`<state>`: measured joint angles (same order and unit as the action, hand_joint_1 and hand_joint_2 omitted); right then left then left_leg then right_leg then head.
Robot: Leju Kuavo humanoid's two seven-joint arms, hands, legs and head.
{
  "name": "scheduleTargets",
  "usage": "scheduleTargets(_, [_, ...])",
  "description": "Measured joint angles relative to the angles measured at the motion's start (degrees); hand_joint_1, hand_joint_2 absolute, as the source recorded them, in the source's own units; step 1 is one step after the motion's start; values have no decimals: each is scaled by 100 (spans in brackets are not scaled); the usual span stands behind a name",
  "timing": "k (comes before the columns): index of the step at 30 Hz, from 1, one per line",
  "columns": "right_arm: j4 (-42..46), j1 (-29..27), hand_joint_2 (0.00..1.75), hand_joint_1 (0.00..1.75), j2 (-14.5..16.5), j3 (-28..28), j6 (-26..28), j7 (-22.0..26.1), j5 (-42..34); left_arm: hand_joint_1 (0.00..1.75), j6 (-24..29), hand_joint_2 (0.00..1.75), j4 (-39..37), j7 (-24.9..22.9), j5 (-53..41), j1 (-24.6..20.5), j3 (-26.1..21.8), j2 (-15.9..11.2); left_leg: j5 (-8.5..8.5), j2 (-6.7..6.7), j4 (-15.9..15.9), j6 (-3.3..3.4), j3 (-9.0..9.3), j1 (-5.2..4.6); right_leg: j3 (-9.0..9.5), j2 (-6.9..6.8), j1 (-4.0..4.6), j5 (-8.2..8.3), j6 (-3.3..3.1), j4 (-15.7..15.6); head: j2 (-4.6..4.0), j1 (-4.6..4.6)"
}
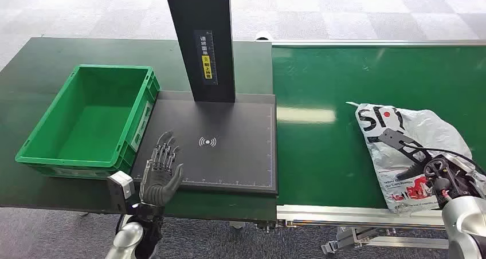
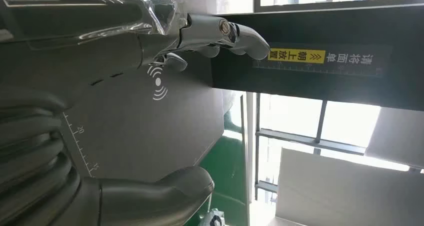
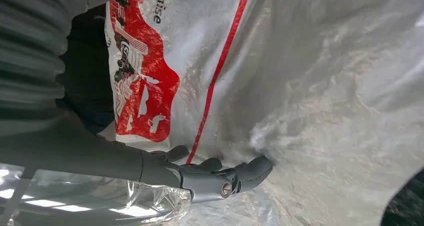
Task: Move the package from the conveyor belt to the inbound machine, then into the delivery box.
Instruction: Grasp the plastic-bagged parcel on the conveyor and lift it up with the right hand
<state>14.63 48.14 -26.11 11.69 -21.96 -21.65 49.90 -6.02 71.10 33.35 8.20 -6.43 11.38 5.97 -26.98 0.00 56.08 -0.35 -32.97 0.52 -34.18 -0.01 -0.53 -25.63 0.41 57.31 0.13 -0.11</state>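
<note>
Package (image 1: 410,150), a crumpled white plastic mailer with red and black print, lying flat on the green conveyor belt (image 1: 326,133), well to the right of the inbound machine (image 1: 220,147); its long axis runs from the belt's near edge away from the robot. Right robot hand (image 1: 421,159) lies on the package's near half, fingers (image 3: 235,173) pressed to the film; whether they clamp it cannot be told. Left robot hand (image 1: 162,170), fingers apart and holding nothing, hovers at the machine's near-left corner, beside the green delivery box (image 1: 43,136). The right arm is clearly nearer; the coming transfer likely runs leftward.
</note>
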Motion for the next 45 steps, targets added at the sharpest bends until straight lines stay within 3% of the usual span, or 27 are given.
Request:
scheduleTargets(2, [-11,-9,175,0,-10,0,-27,-37,-5,0,8,175,0,-12,1,4,10,0,0,0,0,0,0,0,0,0,0,0,0,0,0,0])
scheduleTargets(5, [-44,-47,175,21,-38,0,-189,-167,-54,0,25,175,0,-53,2,11,36,3,0,0,0,0,1,1,1,0,1,0,0,0,0,0])
scheduleTargets(9, [-64,-111,175,117,-64,0,-341,-213,-80,0,48,175,-1,-81,2,12,45,10,0,0,0,0,1,1,1,0,1,0,0,0,0,-1])
scheduleTargets(11, [-68,-117,175,130,-67,0,-358,-213,-74,0,55,175,-2,-85,2,12,54,14,0,0,0,0,1,1,1,0,1,0,0,0,0,0])
scheduleTargets(15, [-69,-117,175,175,-69,0,-363,-213,-53,0,62,175,-2,-87,2,12,65,17,0,0,0,0,1,1,3,-1,0,0,0,0,0,0])
scheduleTargets(30, [-68,-114,175,175,-43,2,-527,406,79,0,127,175,4,-95,0,11,60,22,0,0,-1,0,0,1,4,0,1,0,0,0,0,0])
scheduleTargets(40, [-47,83,175,175,197,-5,101,1020,-6,0,154,175,153,-92,2,51,27,-34,1,-2,-1,0,0,1,6,-3,1,0,0,1,0,0])
scheduleTargets(42, [-25,96,175,175,243,-17,432,1280,-37,0,170,175,204,-90,1,85,14,-39,1,-1,-1,0,-3,1,6,-2,1,0,0,2,0,0])
scheduleTargets(45, [72,159,175,175,342,-109,1308,2066,-158,0,164,175,362,-85,-64,189,-50,-31,1,6,-1,0,-5,1,1,2,1,1,0,2,0,0])
